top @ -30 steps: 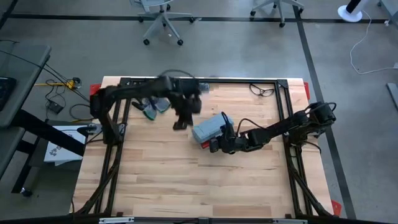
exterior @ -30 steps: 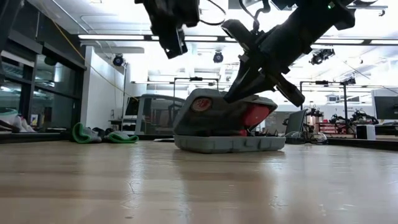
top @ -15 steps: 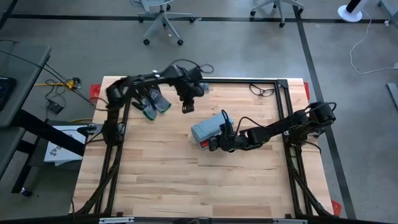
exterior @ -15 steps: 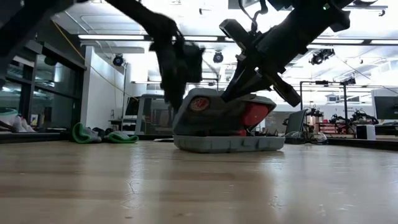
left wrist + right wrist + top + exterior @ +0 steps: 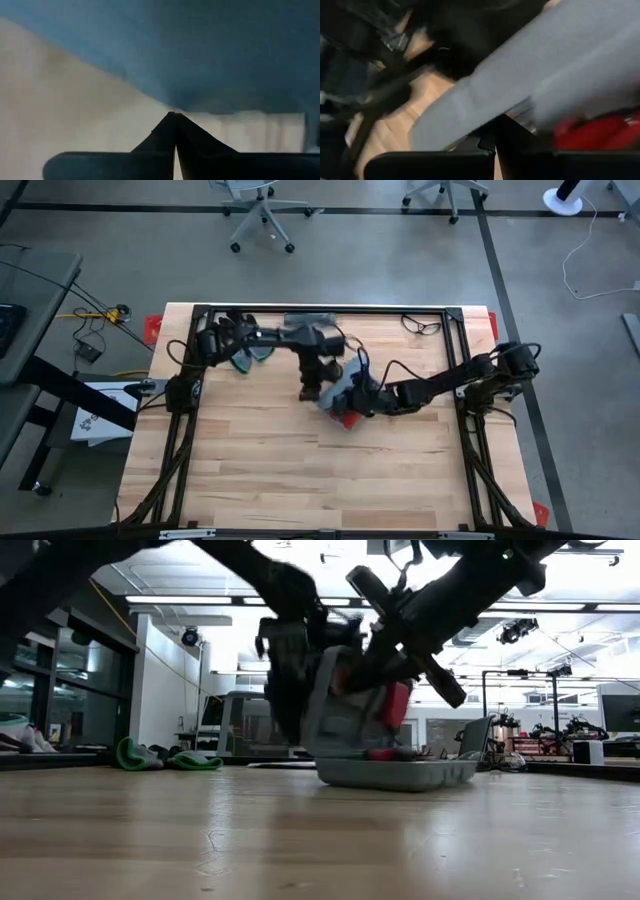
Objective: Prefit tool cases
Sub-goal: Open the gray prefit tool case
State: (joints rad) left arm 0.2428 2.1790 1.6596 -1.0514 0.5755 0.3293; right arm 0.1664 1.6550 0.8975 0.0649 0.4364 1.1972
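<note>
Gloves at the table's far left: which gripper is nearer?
Left. The left gripper, shut, sits at the case, nearer the gloves; the right gripper, shut, is on the case's other side.

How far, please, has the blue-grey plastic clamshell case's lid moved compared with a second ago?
Yes, it moved: the blue-grey plastic clamshell case has its lid swung up from about half open to steeply raised above its base on the wooden table.

Mid-table is crowded: the tool case [image 5: 338,392], lid propped steeply up, is hemmed by the left gripper [image 5: 312,390] and right gripper [image 5: 360,396]; gloves [image 5: 243,352] block the far-left corner; the near boards [image 5: 300,480] are left open
</note>
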